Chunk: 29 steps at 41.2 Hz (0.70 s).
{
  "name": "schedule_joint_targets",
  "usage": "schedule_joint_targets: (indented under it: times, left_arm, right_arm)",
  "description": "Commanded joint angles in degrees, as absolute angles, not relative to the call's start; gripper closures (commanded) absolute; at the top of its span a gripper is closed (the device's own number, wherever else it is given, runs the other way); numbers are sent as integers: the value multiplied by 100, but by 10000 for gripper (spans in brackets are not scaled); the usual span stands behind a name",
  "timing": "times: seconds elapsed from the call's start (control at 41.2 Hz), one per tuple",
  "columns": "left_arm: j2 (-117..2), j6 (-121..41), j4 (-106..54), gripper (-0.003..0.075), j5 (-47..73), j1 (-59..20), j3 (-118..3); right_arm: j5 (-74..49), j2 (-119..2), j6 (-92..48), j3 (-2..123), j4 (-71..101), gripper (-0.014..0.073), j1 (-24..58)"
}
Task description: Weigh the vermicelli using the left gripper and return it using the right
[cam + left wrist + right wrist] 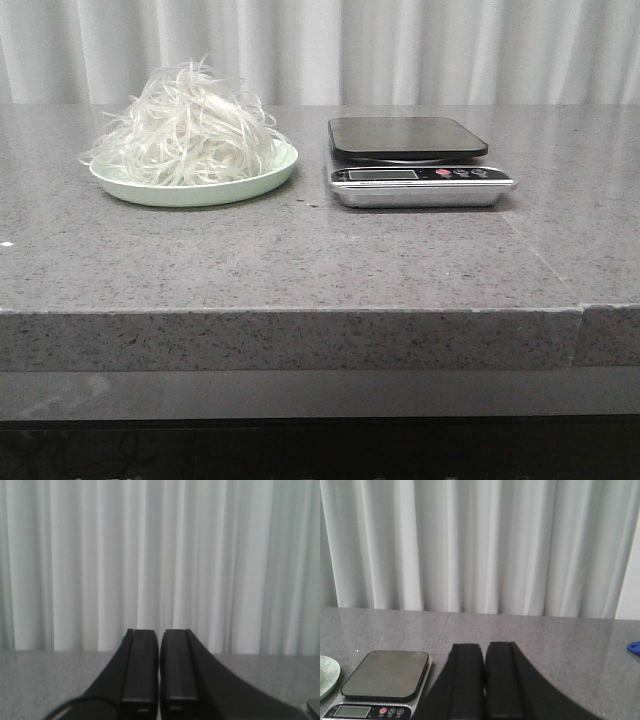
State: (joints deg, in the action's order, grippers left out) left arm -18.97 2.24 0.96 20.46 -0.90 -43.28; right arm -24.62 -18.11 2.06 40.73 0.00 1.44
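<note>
Vermicelli (190, 128) sits heaped in a loose, fluffy mound of thin translucent whitish strands on a shallow pale green plate (262, 179), left of centre on the speckled grey stone table (300, 260) in the front view. Just beside the plate, to the right and apart from it, stands a kitchen scale (420, 173) with a dark, rounded-square platform above a silvery base carrying a small display and buttons; nothing lies on the platform. Neither arm appears in this view. Pale pleated curtains (400, 50) hang behind the table.

From the left wrist view, the left gripper (159, 680) is clenched, its two matte black angular fingers pressed together with only a thin seam between them, holding nothing and hanging above bare tabletop, facing the curtains.

From the right wrist view, the right gripper (485, 685) is likewise clenched and empty. This view alone adds a blue object (634, 647) at the frame edge, too cropped to identify, along with the scale and a sliver of the green plate.
</note>
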Motion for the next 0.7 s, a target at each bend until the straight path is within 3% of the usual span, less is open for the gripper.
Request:
schedule_joint_targets:
  times: [0.0,0.267,0.68]
  left_arm:
    - [-2357,294,91,575,2073,-99,-4608]
    - [-3190,294,91,575,2875,-99,-4608]
    - [-4010,294,-54,575,3190,-99,-4511]
  right_arm:
    - [-2524,-2304,198,4485,-63,435,148]
    - [-3099,-3106,198,4512,-63,435,148]
    - [-3366,-3901,198,4451,-63,435,148]
